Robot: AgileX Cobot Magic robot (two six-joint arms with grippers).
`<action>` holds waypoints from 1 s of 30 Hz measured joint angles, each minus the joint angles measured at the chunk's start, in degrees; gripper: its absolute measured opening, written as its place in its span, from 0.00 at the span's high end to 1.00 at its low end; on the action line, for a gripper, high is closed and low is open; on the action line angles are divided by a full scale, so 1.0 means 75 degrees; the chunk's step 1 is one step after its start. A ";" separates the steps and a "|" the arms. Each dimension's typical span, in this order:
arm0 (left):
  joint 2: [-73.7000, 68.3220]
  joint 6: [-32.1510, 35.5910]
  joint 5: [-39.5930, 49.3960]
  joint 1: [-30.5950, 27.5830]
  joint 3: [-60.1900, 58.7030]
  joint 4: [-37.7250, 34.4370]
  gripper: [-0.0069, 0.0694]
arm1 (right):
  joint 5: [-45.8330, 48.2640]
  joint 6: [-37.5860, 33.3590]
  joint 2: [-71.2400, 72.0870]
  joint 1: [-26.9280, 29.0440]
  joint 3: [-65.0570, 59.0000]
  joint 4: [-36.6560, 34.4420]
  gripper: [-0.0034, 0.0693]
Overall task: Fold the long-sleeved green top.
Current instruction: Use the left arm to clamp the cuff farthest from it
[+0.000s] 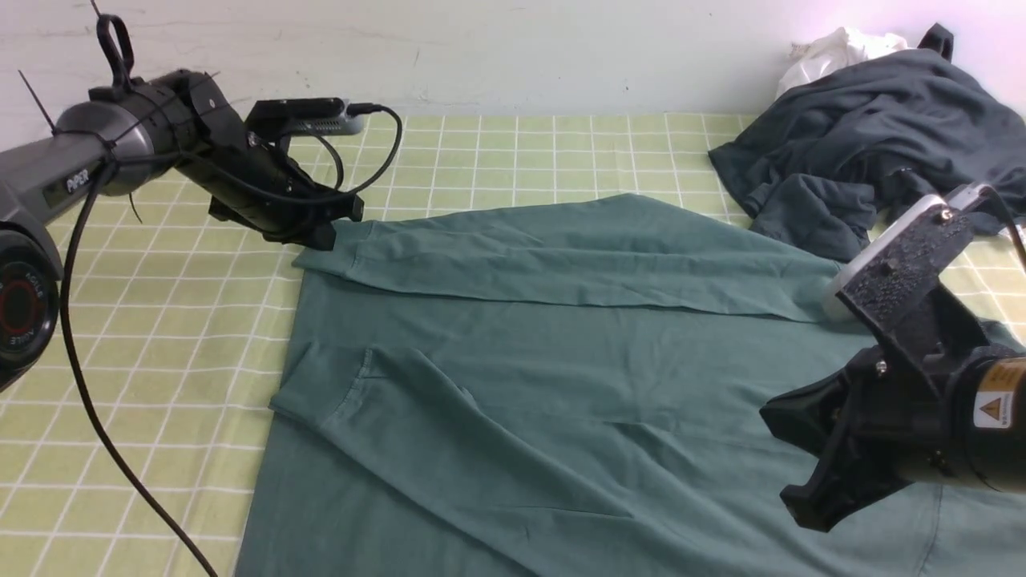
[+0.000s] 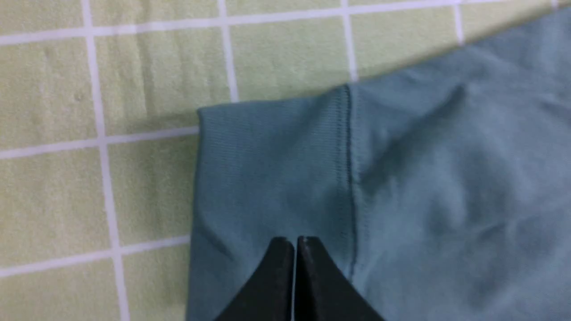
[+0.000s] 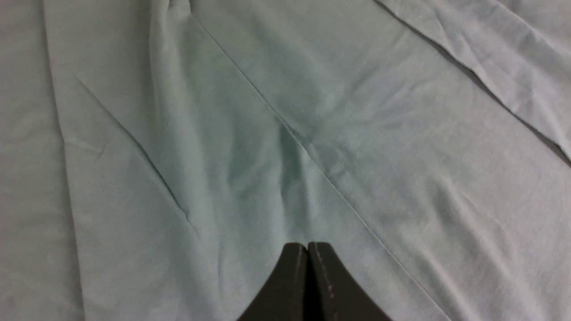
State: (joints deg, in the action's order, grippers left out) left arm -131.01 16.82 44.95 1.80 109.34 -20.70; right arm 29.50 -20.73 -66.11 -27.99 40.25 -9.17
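Checked tablecloth [image 1: 160, 320], green top [image 1: 561, 385] lengthwise left-right

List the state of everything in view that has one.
Green long-sleeved top: laid flat, sleeves folded across the body.
Left gripper: shut, at the far sleeve's cuff.
Right gripper: shut, over the top's body.
Dark grey garment: crumpled, far right.
White cloth: crumpled behind it.

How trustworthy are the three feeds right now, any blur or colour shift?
Front view: sharp, evenly lit across the green top. Left wrist view: soft focus, yet the cuff seam shows beyond the left hand. Right wrist view: greyish, washed out, low contrast; creases beyond the right hand are readable.
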 joint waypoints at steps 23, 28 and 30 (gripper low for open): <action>-0.0369 -0.0570 0.0680 -0.0213 0.0043 0.0284 0.53 | 0.0000 0.0000 0.0000 0.0000 0.0000 0.0007 0.97; -0.0378 -0.0311 0.0562 -0.0213 0.0043 -0.0234 0.85 | 0.0000 0.0000 0.0000 0.0000 0.0000 0.0007 0.97; -0.0378 -0.0311 0.0559 -0.0213 0.0043 -0.0266 0.88 | 0.0000 0.0000 0.0000 0.0000 0.0000 0.0007 0.97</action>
State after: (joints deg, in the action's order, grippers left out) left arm -133.85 14.49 49.14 0.20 109.67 -22.70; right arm 29.50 -20.73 -66.11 -27.99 40.25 -9.12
